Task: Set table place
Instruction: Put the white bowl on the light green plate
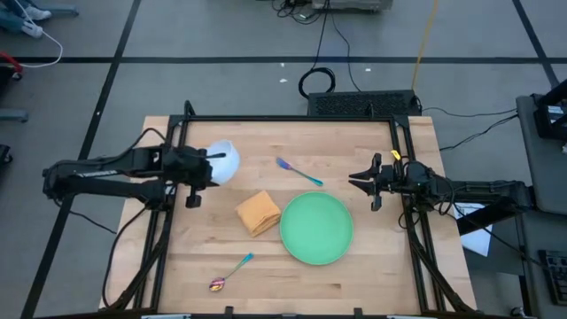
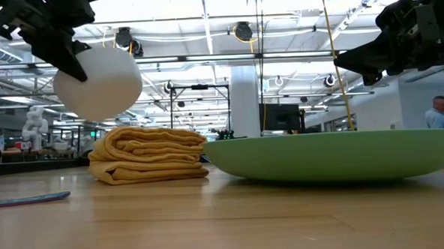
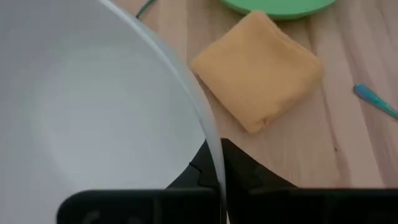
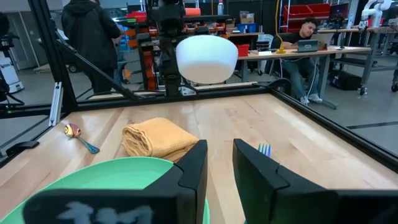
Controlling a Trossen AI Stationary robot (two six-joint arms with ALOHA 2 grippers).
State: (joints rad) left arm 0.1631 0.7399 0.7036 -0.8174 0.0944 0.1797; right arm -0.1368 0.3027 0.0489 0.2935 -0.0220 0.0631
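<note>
While the bowl hangs in the air, status as follows:

left gripper (image 1: 205,165): clamped on the bowl (image 1: 221,162) rim, one finger inside, one outside; bowl is clear of the table (image 1: 372,275), left of centre.
right gripper (image 1: 361,180): idle above the table's right edge, beside the plate (image 1: 316,228); fingers apart, nothing between them.
plate: flat on the table, right of centre, nothing on it.
napkin (image 1: 258,213): folded, touching or just beside the plate's left rim.
fork (image 1: 298,171): behind the plate, apart from it.
spoon (image 1: 229,273): near front edge, well apart from the rest.
bowl handling: looks rigid, light, smooth; a rim pinch probably lets it swing or slip, so move slowly.
others: napkin soft, pinch across the fold; fork and spoon thin and low, grip across the handle.
progress: early, nothing placed yet, I'd say.
</note>
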